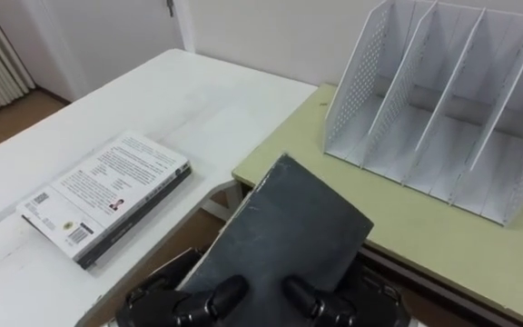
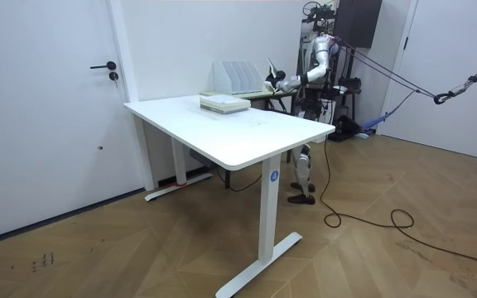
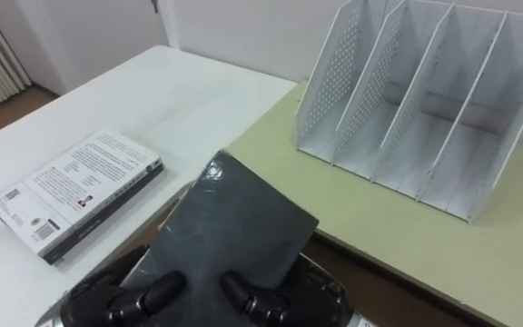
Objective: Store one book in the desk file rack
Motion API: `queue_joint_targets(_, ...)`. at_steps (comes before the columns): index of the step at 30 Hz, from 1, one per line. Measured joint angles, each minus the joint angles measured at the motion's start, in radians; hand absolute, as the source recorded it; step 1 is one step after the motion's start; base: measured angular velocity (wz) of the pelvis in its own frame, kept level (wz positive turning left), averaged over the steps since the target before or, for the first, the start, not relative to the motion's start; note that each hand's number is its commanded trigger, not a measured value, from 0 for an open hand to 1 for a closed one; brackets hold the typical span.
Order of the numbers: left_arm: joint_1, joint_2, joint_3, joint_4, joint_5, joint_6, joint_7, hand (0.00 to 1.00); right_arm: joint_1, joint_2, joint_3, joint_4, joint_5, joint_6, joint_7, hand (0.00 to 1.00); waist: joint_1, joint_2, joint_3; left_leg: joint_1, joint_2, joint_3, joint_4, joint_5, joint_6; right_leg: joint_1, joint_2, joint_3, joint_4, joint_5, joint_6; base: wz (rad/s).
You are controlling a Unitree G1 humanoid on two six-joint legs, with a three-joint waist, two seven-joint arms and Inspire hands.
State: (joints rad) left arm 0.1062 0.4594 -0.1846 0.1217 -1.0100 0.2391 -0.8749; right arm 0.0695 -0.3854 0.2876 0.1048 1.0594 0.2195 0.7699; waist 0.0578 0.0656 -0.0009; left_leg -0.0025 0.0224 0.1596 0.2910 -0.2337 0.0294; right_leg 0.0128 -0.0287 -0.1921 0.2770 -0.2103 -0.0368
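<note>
I hold a dark grey book (image 1: 284, 232) low in front of me, tilted up, its far corner over the near edge of the green desk (image 1: 425, 232). My left hand (image 1: 205, 302) and right hand (image 1: 318, 302) grip its near edge, thumbs pressed on the cover. The white file rack (image 1: 443, 100) with several upright slots stands on the green desk, further back and to the right of the book. In the room view I stand at the far end of the white table (image 2: 238, 132), the book (image 2: 270, 73) raised next to the rack (image 2: 237, 76).
A stack of books with a white printed cover (image 1: 107, 195) lies on the white table (image 1: 180, 100) to my left. The white table meets the green desk at a corner just left of the held book. A wall runs behind the rack.
</note>
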Motion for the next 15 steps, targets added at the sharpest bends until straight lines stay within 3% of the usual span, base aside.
queue_joint_targets(6, 0.009, -0.001, 0.003, 0.039, 0.016, -0.035, 0.041, 0.0, 0.0, 0.002, -0.056, 0.0, -0.018, -0.03, -0.067, 1.0, -0.004, 0.0, 0.0052, 0.016, -0.001, 0.004, -0.008, 0.0, 0.0, 0.016, -0.001, 0.001, -0.004, -0.001, 0.002, 0.0)
queue_joint_targets(10, 0.03, -0.027, 0.004, 0.07, 0.143, -0.049, 0.086, 0.0, 0.0, 0.012, -0.097, 0.0, -0.076, -0.049, -0.14, 1.0, -0.013, -0.01, 0.0138, 0.026, -0.002, 0.004, -0.021, 0.0, 0.0, 0.017, -0.002, 0.0, -0.005, -0.007, 0.002, 0.0)
queue_joint_targets(15, 0.047, -0.064, 0.0, 0.18, 0.266, -0.063, 0.153, 0.0, -0.005, 0.042, -0.117, -0.001, -0.093, -0.063, -0.247, 1.0, -0.041, -0.017, 0.0119, 0.029, -0.002, 0.009, -0.024, 0.001, -0.001, 0.023, 0.0, -0.001, -0.014, -0.006, 0.002, 0.0)
